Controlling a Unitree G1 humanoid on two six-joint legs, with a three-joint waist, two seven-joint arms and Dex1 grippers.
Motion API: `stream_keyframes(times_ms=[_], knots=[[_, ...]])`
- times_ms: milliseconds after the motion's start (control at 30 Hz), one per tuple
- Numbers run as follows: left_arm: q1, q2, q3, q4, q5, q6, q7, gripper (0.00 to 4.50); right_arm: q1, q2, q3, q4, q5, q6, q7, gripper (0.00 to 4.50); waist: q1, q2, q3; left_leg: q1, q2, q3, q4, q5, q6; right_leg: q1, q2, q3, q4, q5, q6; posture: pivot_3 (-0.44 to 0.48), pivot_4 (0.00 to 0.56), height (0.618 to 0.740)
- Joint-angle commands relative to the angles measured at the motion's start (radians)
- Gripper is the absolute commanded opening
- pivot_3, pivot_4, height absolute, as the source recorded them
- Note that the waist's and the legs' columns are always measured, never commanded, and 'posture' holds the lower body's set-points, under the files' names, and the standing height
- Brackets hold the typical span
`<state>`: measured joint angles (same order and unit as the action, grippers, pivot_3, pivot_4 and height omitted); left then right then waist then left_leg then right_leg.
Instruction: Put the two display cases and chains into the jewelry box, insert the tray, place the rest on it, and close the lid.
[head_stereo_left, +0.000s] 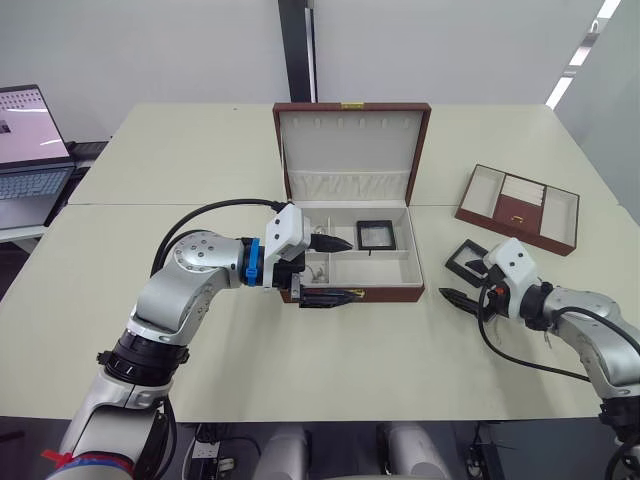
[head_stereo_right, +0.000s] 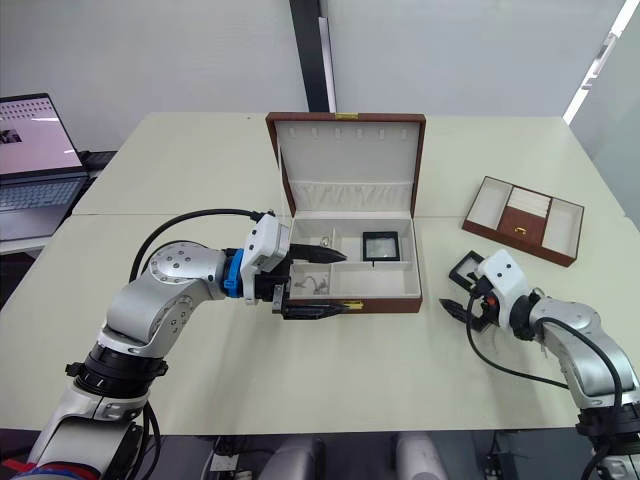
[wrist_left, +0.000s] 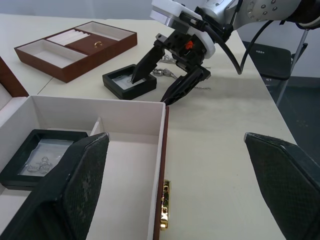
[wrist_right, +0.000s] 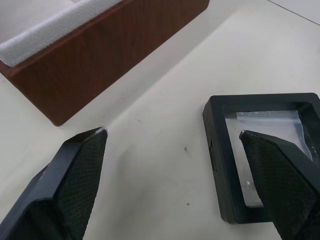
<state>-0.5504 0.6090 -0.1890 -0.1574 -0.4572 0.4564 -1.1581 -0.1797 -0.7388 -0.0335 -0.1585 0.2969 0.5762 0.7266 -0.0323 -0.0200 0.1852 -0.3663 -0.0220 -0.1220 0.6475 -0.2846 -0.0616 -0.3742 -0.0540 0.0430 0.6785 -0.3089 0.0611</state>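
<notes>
The brown jewelry box (head_stereo_left: 352, 110) stands open mid-table, lid upright. One black display case (head_stereo_left: 376, 235) lies in its right rear compartment, and a small chain (head_stereo_right: 316, 285) rests in the front left one. My left gripper (head_stereo_left: 337, 270) is open and straddles the box's front wall, one finger over the inside and one outside. A second display case (head_stereo_left: 466, 256) lies on the table right of the box. My right gripper (head_stereo_left: 464, 283) is open over its near corner, one fingertip (wrist_left: 135, 77) above the case. A silvery chain (wrist_left: 165, 73) lies under that gripper.
The brown insert tray (head_stereo_left: 518, 208), with a small ring (wrist_left: 96, 44) in its middle section, sits at the right rear of the table. An open laptop (head_stereo_left: 25, 140) stands at the far left. The table's front edge runs close under both arms.
</notes>
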Motion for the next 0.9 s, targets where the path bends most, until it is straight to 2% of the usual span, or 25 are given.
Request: stream_keyframes(times_ms=[33, 100, 267, 567, 900], knots=[[0.007, 0.004, 0.016, -0.027, 0.003, -0.011, 0.003, 4.5, -0.026, 0.003, -0.016, 0.006, -0.003, -0.022, 0.007, 4.32, 0.0, 0.0, 0.0, 0.0, 0.0, 0.0, 0.0, 0.0, 0.0, 0.0, 0.0, 0.0, 0.0, 0.0, 0.0, 0.0, 0.15, 0.74], [0.016, 0.004, 0.021, -0.022, 0.006, -0.018, 0.006, 4.5, -0.041, 0.007, -0.01, 0.028, -0.012, -0.03, 0.005, 3.9, -0.001, 0.0, 0.0, 0.0, 0.0, 0.0, 0.0, 0.0, 0.0, 0.0, 0.0, 0.0, 0.0, 0.0, 0.0, 0.0, 0.15, 0.74], [0.03, 0.002, 0.02, -0.025, 0.01, -0.025, 0.011, 4.5, -0.068, 0.021, -0.01, 0.073, -0.032, -0.048, -0.013, 2.25, 0.0, 0.0, 0.0, 0.0, 0.0, 0.0, 0.0, 0.0, 0.0, 0.0, 0.0, 0.0, 0.0, 0.0, 0.0, 0.0, 0.15, 0.74], [0.028, -0.007, 0.018, -0.02, 0.017, -0.032, 0.018, 4.5, -0.078, 0.023, -0.018, 0.08, -0.044, -0.055, -0.007, 0.05, 0.0, 0.0, 0.0, 0.0, 0.0, 0.0, 0.0, 0.0, 0.0, 0.0, 0.0, 0.0, 0.0, 0.0, 0.0, 0.0, 0.15, 0.74], [0.048, -0.018, 0.033, -0.027, 0.023, -0.044, 0.052, 4.5, -0.093, -0.037, -0.055, -0.007, 0.008, -0.021, 0.062, 0.02, 0.0, 0.0, 0.0, 0.0, 0.0, 0.0, 0.0, 0.0, 0.0, 0.0, 0.0, 0.0, 0.0, 0.0, 0.0, 0.0, 0.15, 0.74]])
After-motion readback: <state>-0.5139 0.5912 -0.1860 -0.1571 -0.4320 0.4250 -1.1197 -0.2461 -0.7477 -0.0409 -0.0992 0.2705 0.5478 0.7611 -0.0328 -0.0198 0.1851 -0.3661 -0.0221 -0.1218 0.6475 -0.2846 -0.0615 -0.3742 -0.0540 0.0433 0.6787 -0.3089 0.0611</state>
